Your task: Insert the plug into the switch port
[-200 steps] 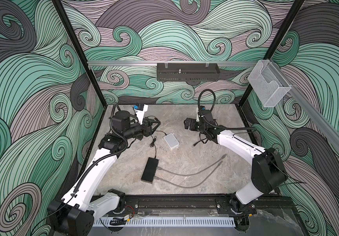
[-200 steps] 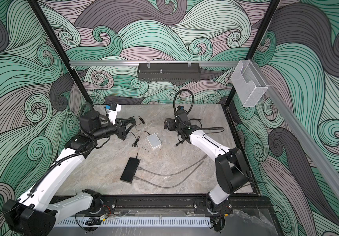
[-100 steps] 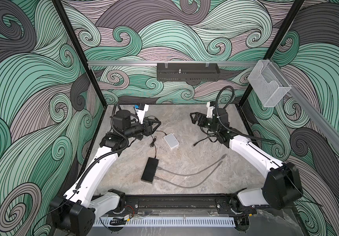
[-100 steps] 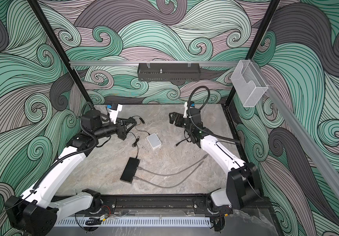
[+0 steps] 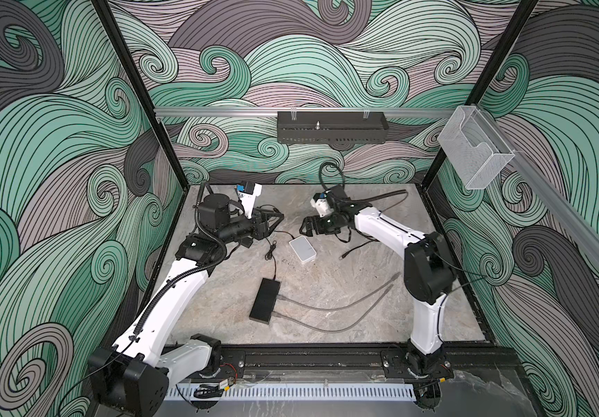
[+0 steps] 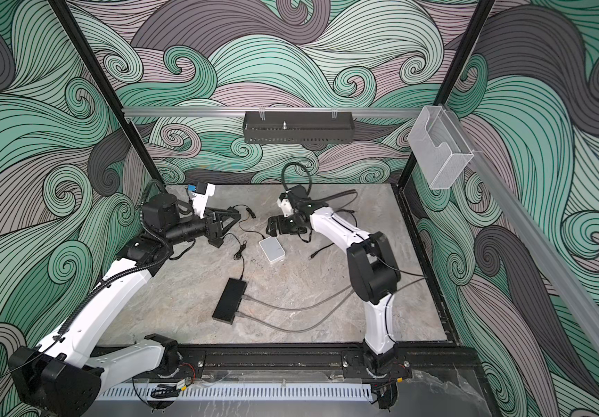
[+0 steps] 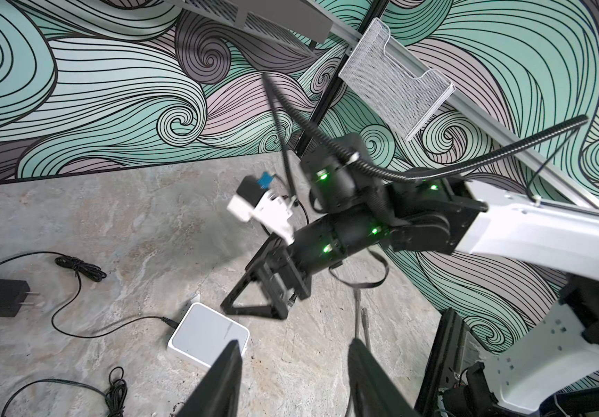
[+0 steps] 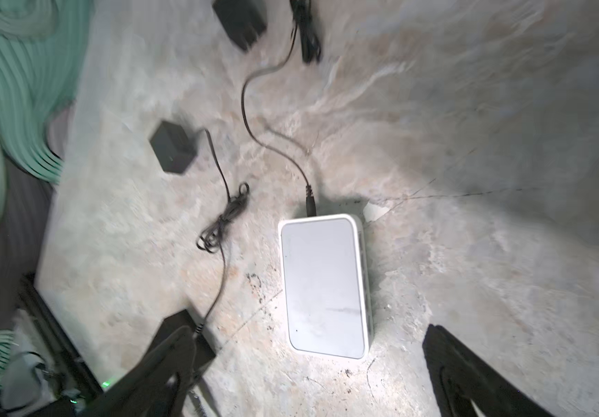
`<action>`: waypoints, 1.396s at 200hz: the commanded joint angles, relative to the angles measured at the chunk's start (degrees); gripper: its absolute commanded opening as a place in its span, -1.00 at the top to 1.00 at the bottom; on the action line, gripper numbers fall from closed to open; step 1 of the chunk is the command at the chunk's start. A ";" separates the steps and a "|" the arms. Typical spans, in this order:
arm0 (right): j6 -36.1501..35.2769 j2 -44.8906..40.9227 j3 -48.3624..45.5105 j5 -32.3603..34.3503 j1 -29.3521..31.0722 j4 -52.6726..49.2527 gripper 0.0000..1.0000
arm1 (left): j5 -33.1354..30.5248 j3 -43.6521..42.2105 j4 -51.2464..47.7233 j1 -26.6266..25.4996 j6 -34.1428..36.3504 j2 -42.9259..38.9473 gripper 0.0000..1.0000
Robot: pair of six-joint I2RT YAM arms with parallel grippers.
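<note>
Pre-grasp step: right gripper [image 5: 305,231] hovers over white switch [image 5: 302,249], jaws wide apart, empty. Left gripper [image 7: 294,343] also apart (nothing held). Plug [image 5: 343,256] lies loose on table [image 5: 330,289] nr switch. Next: needs plug pickup, then port alignment.

Obs: white switch [image 6: 272,250] lies flat mid-surface [image 6: 309,278], with a thin black lead [image 6: 251,231] running off its far end. The right pincer [image 6: 272,228] hangs just over that far end; its jaw gap is not readable from here. The left pincer [image 6: 233,216] is raised, left of the switch and apart from it. A black box [image 6: 230,300] sits nearer the front, with two grey cables [image 6: 254,300] entering its side. A plug [image 6: 312,256] on a black cable lies right of the switch.
</note>
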 commanded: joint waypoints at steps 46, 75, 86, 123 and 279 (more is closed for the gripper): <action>-3.64 19.96 25.65 15.14 7.42 -28.42 -0.40 | 0.22 0.38 1.23 0.41 -0.38 -0.81 0.00; -5.15 19.58 25.26 22.22 10.21 -28.49 -0.84 | 0.46 0.38 1.44 0.34 -0.71 -0.72 0.00; -5.45 19.14 24.87 24.92 11.01 -28.45 -0.86 | 0.64 0.42 1.50 0.39 -0.78 -0.68 0.00; -4.87 19.65 24.03 26.99 10.57 -28.44 -0.96 | 1.31 0.38 1.72 0.34 -0.76 -0.59 0.00; 23.44 18.98 23.50 22.10 7.26 -28.08 -0.07 | 1.54 0.38 1.93 0.50 -0.81 -0.68 0.00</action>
